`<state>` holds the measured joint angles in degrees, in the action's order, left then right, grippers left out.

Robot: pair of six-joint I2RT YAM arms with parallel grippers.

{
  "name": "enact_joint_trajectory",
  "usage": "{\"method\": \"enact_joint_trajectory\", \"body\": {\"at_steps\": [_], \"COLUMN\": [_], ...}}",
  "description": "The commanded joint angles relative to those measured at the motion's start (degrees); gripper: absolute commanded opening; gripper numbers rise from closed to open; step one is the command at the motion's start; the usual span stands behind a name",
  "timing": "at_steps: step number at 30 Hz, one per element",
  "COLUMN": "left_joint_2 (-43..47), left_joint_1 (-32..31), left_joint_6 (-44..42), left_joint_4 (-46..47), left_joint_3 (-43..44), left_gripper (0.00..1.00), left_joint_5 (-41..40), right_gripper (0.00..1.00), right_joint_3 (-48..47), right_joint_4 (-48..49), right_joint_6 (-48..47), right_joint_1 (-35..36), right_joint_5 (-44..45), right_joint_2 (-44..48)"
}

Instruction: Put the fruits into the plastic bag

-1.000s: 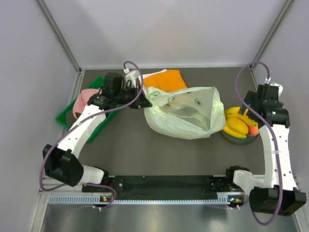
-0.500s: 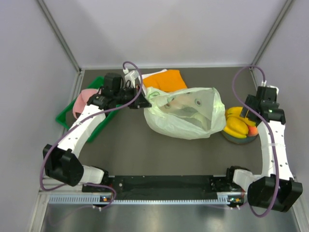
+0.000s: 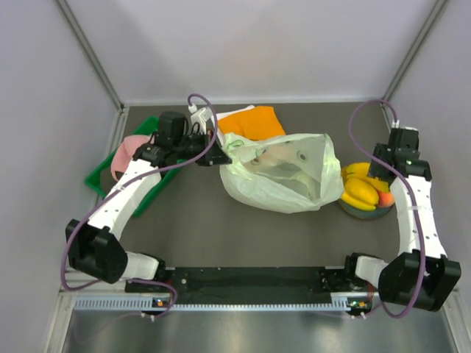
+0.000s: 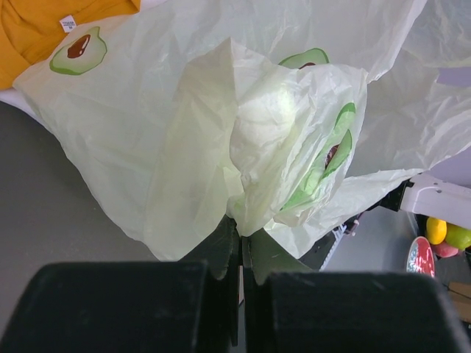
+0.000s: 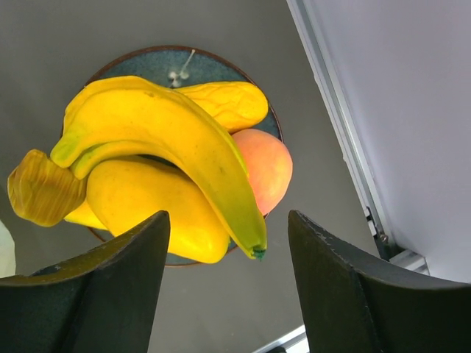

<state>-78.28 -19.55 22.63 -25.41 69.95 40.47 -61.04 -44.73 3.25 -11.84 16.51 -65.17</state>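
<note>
Bananas [image 5: 158,140] directly below right pincer [image 5: 227,217].

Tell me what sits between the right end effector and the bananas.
Nothing. In the right wrist view the right end effector hangs open straight over the bananas on the plate, with only air between.

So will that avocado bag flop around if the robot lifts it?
Probably very floppy: the plastic bag is thin and crinkled, bunching where the left gripper pinches it. It looks very light, so its mouth could sag shut.
</note>
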Motion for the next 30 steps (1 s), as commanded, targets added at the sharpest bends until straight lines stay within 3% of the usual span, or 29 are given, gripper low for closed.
{"method": "enact_joint_trajectory", "body": {"at_steps": [1, 22, 30], "left_joint_2": [0.41, 0.06, -0.12], "left_joint_1": [0.3, 0.39, 0.48], "left_joint_6": [0.13, -0.04, -0.13], "left_joint_4": [3.26, 3.35, 3.17], "left_joint_3": [-0.7, -1.05, -1.13], "left_gripper": [0.0, 0.0, 0.0], "left_joint_5": [1.54, 1.72, 1.54], "right_gripper": [0.63, 0.52, 0.42], "right_joint_3": [-0.31, 1.01, 0.74], "right_joint_4": [3.77, 4.83, 4.74], "right_joint_6": [-2.54, -4.74, -5.18], "right_joint_1": [-1.08, -1.17, -1.17], "right_joint_5": [1.15, 2.47, 1.51], "right_joint_2": [-1.63, -4.53, -5.23]}}
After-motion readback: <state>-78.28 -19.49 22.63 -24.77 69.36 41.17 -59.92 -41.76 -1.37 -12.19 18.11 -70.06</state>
